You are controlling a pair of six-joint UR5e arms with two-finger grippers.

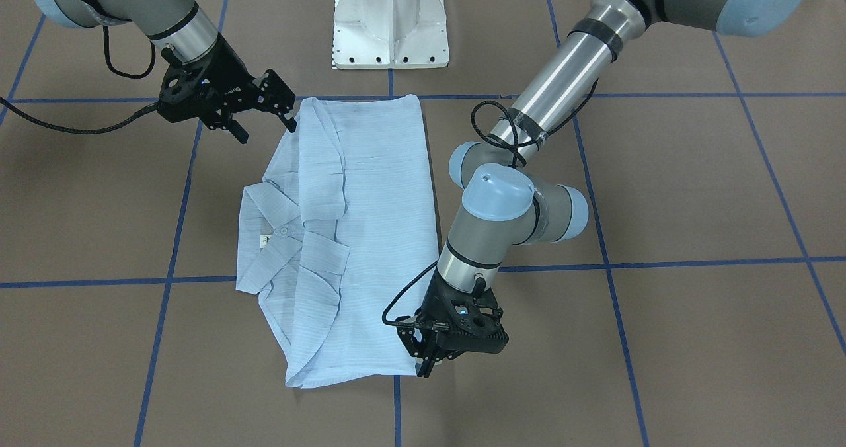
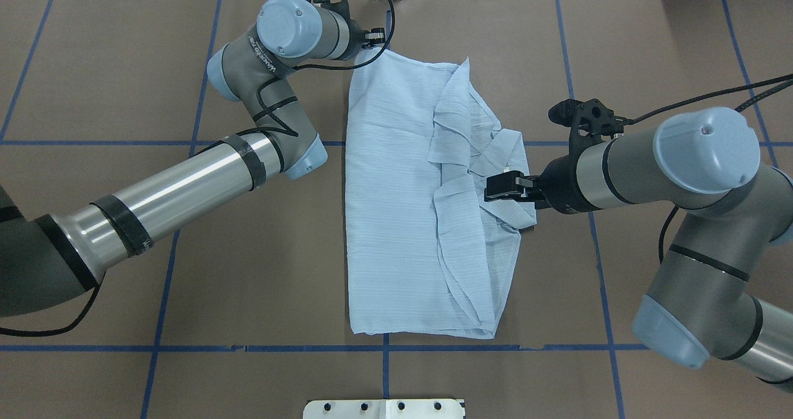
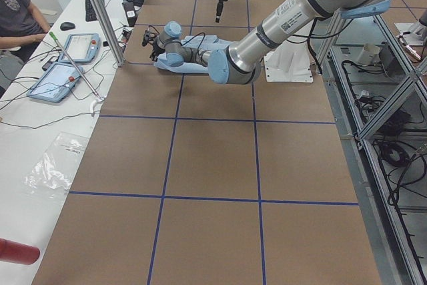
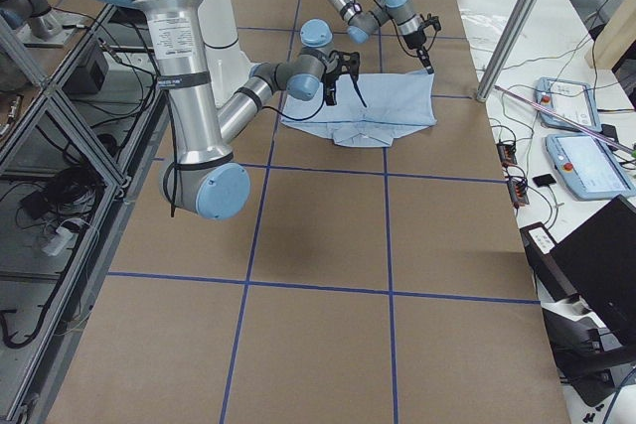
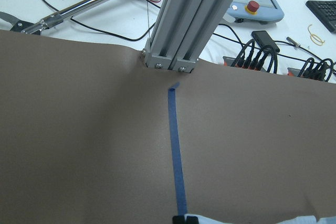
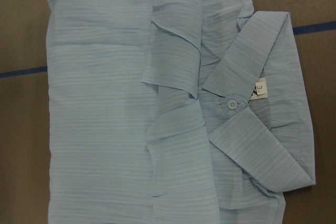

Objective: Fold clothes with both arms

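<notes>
My left arm (image 2: 186,189) stretches long across the table (image 1: 694,189), wrist bent down, so that my left gripper (image 1: 426,362) slants down toward the far corner of the shirt (image 1: 377,235) on my left side. Its tips stand at the cloth's edge; they are almost closed. My right arm (image 2: 681,158) is bent at the elbow, with the forearm running in from the side. My right gripper (image 1: 267,134) hangs above the collar (image 6: 262,145) side of the shirt, clear of the cloth, fingers spread wide and holding nothing.

The shirt lies flat mid-table, in front of the white base (image 1: 390,17), folded into a long rectangle. Its cloth is thin, light blue and finely striped, smooth on my left half, with rippled, overlapping folds along the middle. The collar lies open toward my right, showing one small white button (image 6: 230,104) and a neck label (image 6: 259,88). The table is matte brown, crossed by blue tape (image 5: 176,156) lines.
</notes>
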